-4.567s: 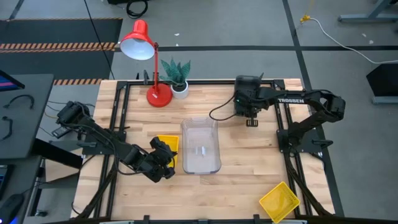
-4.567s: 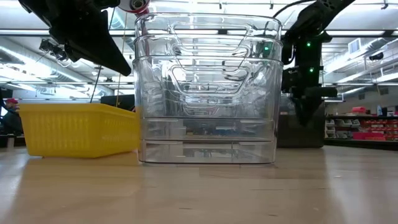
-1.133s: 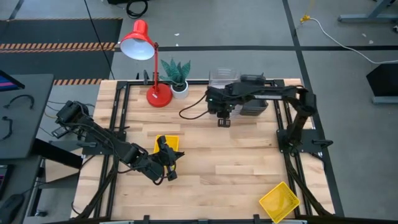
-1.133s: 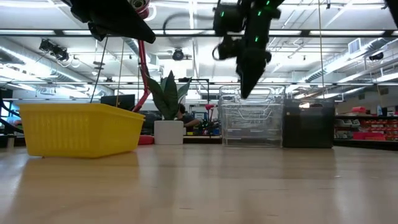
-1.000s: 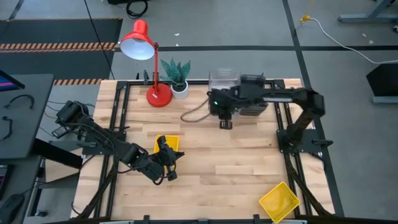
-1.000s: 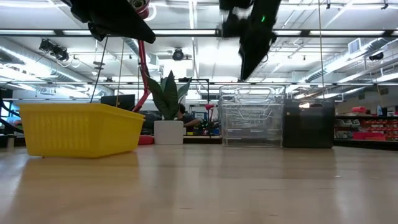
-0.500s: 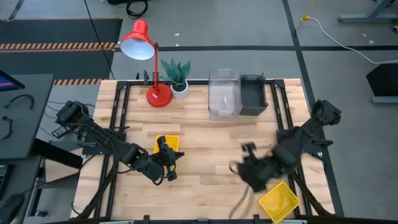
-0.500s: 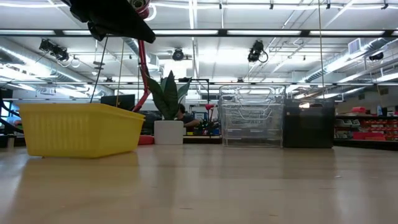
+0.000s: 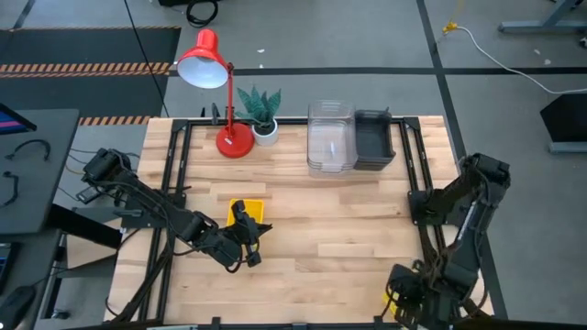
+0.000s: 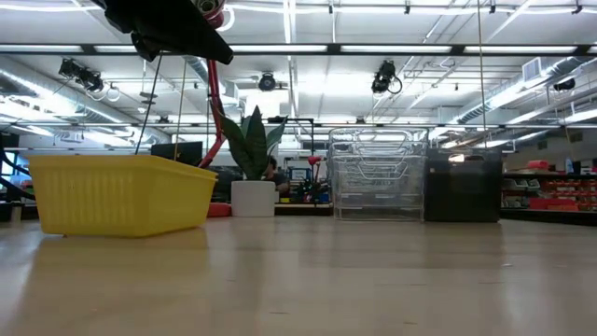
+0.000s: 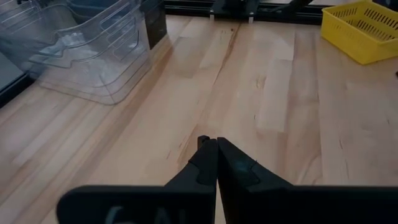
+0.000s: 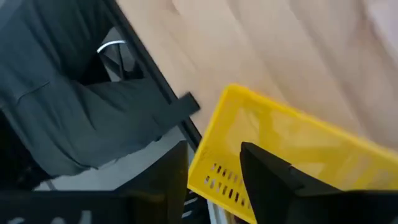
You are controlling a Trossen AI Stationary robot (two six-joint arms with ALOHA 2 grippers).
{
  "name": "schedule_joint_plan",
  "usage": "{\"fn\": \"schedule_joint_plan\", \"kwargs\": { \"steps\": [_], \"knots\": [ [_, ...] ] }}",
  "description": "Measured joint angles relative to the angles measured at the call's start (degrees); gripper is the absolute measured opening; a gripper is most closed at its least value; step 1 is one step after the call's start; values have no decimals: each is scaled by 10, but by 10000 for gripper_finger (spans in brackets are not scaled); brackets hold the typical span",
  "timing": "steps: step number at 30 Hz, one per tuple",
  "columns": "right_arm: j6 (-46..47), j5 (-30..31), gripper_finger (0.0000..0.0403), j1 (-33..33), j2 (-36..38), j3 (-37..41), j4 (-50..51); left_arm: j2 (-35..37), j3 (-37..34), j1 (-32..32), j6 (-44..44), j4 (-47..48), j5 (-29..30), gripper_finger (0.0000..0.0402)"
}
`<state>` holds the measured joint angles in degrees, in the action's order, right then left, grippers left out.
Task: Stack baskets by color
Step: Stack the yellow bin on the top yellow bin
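While my right pincer (image 12: 211,171) hangs over the near right corner of the wooden worktop (image 9: 330,229), the bright yellow ribbed plastic basket (image 12: 280,155) lies directly beyond its fingertips, one rim running crosswise between them. That corner basket is mine to reach; my left arm is well apart from it. My right fingers stand partly open, one on each side of the rim, gripping nothing as far as I can judge, though the wrist view is slanted and I cannot tell whether a finger brushes the plastic. My left pincer (image 11: 216,144) is clenched on nothing, hovering beside the second yellow basket (image 9: 249,212) at the worktop's left middle. Along the far edge the clear transparent plastic bins (image 9: 330,137) sit nested, touching the dark grey bins (image 9: 374,139) on their right.
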<state>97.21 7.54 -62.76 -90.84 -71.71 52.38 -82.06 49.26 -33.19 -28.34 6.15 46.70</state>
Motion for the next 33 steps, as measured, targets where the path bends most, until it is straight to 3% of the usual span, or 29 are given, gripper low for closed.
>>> {"fn": "schedule_joint_plan", "kwargs": {
  "steps": [4, 7, 16, 19, 25, 33],
  "knots": [
    [53, -9, 174, -8, -19, 49, -79, 0, 0, 0, 0, 0, 0, 7],
    [72, -50, 184, 9, -47, 61, -105, 0, 0, 0, 2, -2, 0, 7],
    [15, -98, 159, 45, -145, 29, -101, 0, 0, 0, 3, -3, 0, 7],
    [-34, -105, 128, 53, -169, 27, -97, 0, 0, 0, 3, -3, 0, 7],
    [-170, -109, 17, 120, -178, 25, -87, 0, 0, 11, 9, -26, 0, 7],
    [-425, -27, 6, 258, -178, -28, -114, 0, 0, 28, 25, -50, -9, 7]
  ]
}}
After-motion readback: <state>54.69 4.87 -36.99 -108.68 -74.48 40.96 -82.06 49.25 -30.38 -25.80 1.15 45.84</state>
